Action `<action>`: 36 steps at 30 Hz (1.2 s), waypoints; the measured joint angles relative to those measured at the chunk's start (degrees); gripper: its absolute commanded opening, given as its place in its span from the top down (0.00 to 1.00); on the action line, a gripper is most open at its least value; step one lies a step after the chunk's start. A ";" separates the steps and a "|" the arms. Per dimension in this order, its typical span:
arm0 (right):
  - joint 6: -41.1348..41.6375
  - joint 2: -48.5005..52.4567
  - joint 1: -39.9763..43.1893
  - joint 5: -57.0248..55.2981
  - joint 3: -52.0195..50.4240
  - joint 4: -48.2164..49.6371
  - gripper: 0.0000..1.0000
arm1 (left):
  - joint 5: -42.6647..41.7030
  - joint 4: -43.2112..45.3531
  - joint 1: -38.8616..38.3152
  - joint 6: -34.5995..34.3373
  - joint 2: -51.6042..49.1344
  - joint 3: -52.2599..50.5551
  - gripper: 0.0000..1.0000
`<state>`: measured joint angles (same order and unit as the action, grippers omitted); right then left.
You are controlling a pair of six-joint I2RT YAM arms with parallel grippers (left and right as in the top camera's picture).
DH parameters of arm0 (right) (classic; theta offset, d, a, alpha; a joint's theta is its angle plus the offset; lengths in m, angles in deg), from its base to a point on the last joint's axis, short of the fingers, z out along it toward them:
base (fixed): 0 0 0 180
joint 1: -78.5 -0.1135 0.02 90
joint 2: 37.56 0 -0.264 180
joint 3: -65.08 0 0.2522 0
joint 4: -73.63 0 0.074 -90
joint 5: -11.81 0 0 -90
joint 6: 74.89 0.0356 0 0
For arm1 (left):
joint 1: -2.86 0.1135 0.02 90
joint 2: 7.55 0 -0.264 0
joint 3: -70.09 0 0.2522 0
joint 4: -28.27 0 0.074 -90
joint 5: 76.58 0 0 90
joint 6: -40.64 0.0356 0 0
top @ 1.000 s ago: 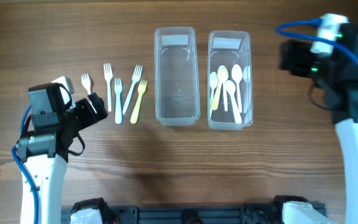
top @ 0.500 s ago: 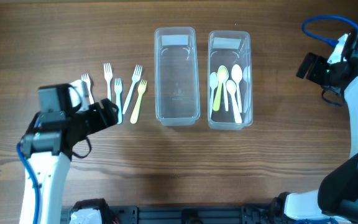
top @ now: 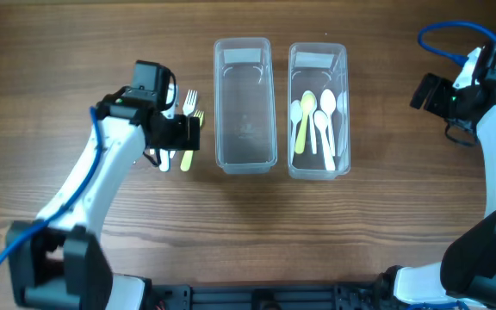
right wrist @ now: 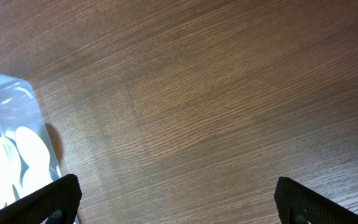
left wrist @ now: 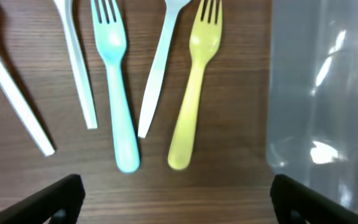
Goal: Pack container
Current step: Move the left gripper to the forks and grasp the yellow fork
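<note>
Two clear plastic containers stand side by side. The left container (top: 218, 103) is empty; it also shows in the left wrist view (left wrist: 322, 93). The right container (top: 345, 103) holds several spoons (top: 317, 120). Several forks lie left of the containers, among them a yellow fork (left wrist: 194, 93), a light blue fork (left wrist: 117, 93) and a white fork (left wrist: 157, 74). My left gripper (top: 179, 133) hovers over the forks' handles, open and empty (left wrist: 178, 199). My right gripper (top: 424, 90) is open and empty over bare table right of the containers (right wrist: 178, 199).
Two more white forks (left wrist: 73, 68) lie at the left of the row; the overhead view hides most of the forks under my left arm. The spoon container's corner (right wrist: 11, 124) shows at the left of the right wrist view. The table is dark wood.
My left arm has swung up and right from the table's lower left, now over the forks. My right arm pulled toward the right edge a second ago and has held still since.
</note>
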<state>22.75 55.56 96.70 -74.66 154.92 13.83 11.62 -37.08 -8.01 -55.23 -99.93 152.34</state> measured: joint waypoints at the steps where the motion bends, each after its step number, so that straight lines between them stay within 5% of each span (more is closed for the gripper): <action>1: 0.00 0.00 0.00 0.00 0.00 -0.02 0.00 | -0.09 0.87 -0.02 1.29 -1.73 0.00 0.28; 7: 0.00 0.00 0.00 0.00 0.00 -0.02 0.00 | -1.27 7.50 -2.08 8.70 -7.63 0.00 0.19; 17: 0.00 0.00 0.00 0.00 0.00 -0.02 0.00 | -0.81 14.53 -4.94 10.38 -14.95 0.00 0.31; 22: 0.00 0.00 0.00 0.00 0.00 -0.02 0.00 | 0.50 16.44 -4.94 11.26 -17.62 0.00 0.43; 31: 0.00 0.00 0.00 0.00 0.00 0.00 0.00 | 1.97 17.77 -4.94 12.90 -19.17 0.26 0.83; 36: 0.00 0.00 0.00 0.00 0.00 -0.02 0.00 | 1.97 17.03 -4.94 12.98 -19.17 0.44 0.96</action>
<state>22.75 55.56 96.70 -74.66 154.92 13.81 13.59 -20.05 -12.95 -42.24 -119.10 152.78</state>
